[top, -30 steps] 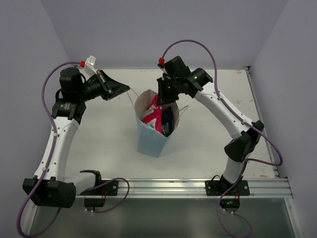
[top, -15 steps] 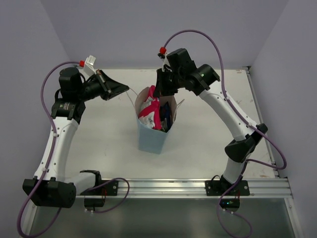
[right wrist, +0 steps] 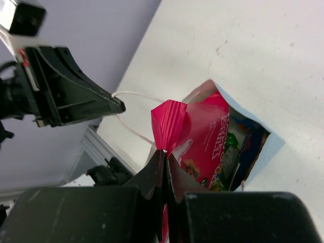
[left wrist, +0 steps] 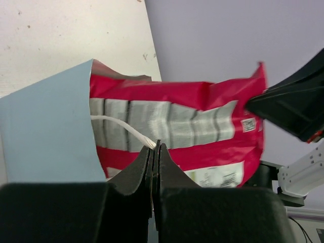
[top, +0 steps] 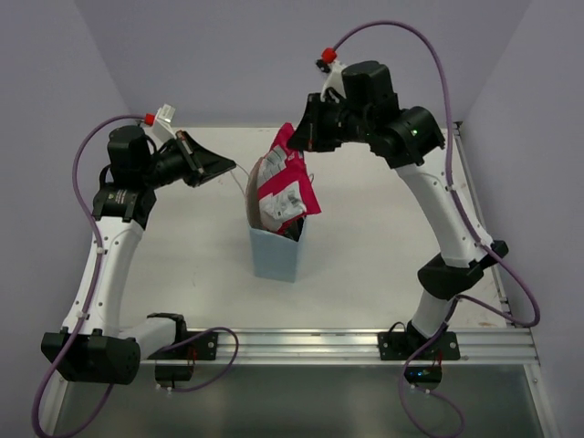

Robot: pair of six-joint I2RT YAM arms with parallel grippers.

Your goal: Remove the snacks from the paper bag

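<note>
Pinching the crimped top seam of the red-pink pouch [top: 285, 187], the right hand [top: 299, 151] holds what looks a light, crinkly, slippery packet mostly clear of the paper bag [top: 274, 257], lower end inside its mouth, while the left hand [top: 233, 167] clamps the string handle [left wrist: 121, 127].

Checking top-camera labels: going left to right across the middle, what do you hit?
left gripper → string handle → paper bag → right gripper. The red pouch overlaps the bag, so it is skipped.
</note>
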